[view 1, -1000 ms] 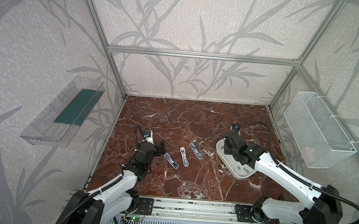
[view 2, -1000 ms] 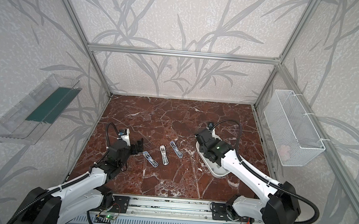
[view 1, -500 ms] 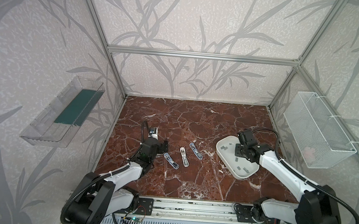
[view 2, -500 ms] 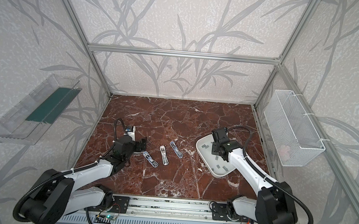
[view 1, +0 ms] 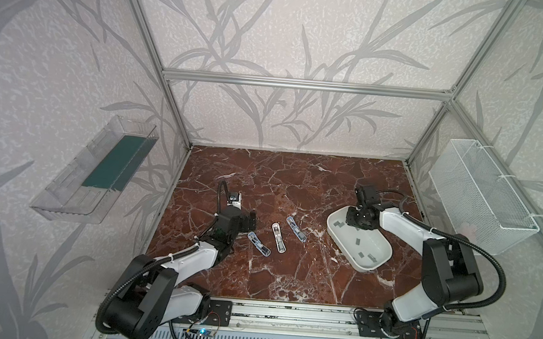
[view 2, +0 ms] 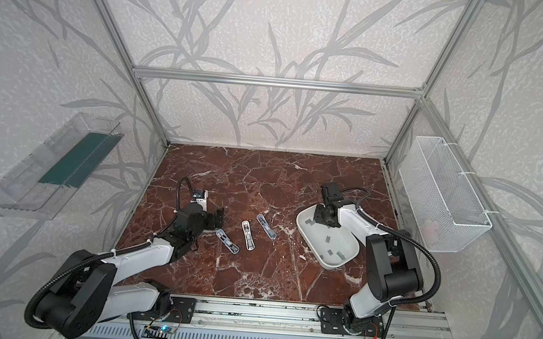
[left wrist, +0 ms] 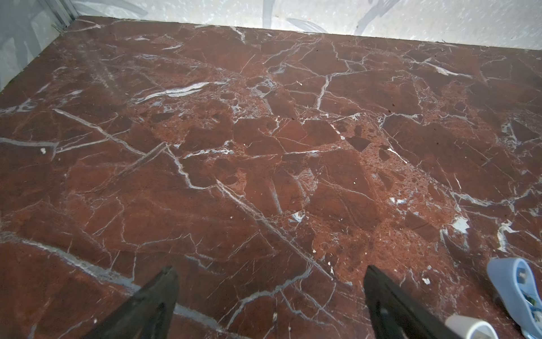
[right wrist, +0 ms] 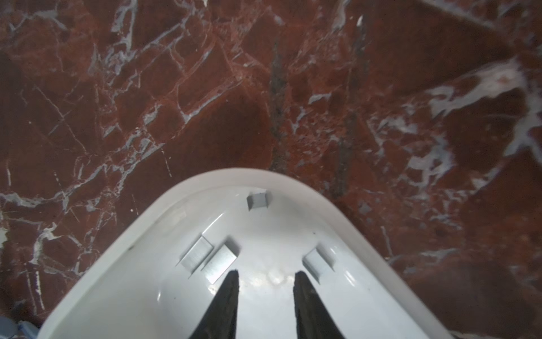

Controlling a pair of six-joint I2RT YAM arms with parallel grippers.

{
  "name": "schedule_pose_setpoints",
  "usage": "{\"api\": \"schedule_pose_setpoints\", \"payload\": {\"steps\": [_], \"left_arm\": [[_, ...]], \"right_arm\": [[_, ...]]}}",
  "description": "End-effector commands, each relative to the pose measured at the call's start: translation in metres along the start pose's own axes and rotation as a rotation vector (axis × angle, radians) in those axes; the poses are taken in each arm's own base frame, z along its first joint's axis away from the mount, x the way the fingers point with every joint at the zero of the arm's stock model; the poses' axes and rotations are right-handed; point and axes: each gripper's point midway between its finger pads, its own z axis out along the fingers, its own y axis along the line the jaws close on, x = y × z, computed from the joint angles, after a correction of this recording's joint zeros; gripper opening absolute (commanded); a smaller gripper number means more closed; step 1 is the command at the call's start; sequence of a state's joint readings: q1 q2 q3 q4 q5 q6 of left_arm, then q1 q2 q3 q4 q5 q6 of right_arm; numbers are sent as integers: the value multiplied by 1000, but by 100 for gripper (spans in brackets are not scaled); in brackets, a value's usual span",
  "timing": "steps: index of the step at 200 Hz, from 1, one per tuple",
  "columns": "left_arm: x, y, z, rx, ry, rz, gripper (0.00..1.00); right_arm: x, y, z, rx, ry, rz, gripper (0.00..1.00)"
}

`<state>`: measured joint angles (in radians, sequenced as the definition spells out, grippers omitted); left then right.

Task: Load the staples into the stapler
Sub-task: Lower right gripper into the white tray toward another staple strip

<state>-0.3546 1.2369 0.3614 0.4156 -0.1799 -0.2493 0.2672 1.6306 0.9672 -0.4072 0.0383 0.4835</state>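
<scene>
Up front, the metal rail [view 1: 285, 313] runs along the near edge, and beyond it the white tray [view 1: 337, 245] lies on the marble table [view 1: 288, 277]. Inside the tray we see the staples [view 1: 360, 254], small grey strips scattered loose on its floor. A pair lie at the near end and more toward the far end.

Left of the tray, three staplers [view 1: 278, 237] lie flat in a row, apart from each other and from the tray. Further left of the tray, the left gripper [left wrist: 271, 271] sits low over bare marble. Its jaws are spread wide with nothing between them, and the leftmost stapler's pale blue end is just beside one finger.

Over the tray's far end, the right gripper [right wrist: 265, 274] points down into it. Its jaws are partly apart, we see only empty tray floor in the gap, and staples lie either side of the tips. Right of the tray, a wire basket [view 1: 480, 193] hangs on the wall.
</scene>
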Motion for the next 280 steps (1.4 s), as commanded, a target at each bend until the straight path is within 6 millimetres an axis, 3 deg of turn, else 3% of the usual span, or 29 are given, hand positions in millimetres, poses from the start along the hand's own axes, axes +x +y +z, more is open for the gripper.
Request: {"api": "schedule_pose_setpoints", "payload": {"steps": [1,24,46,98,202,280], "left_arm": [[-8,-5,1,9,-8,7,99],[-9,-5,0,12,-16,5,99],[-9,-5,-1,13,-18,4,99],[-10,-6,-1,19,-21,5,99],[-9,-9,0,33,-17,9,99],[-9,-11,1,43,-15,13,99]], "right_arm": [[-7,18,5,-72,10,40,34],[-11,21,10,-71,16,47,35],[-2,21,27,-31,61,38,35],[6,20,38,45,97,5,34],[41,-10,23,184,128,-29,31],[49,-18,9,186,106,-41,34]]}}
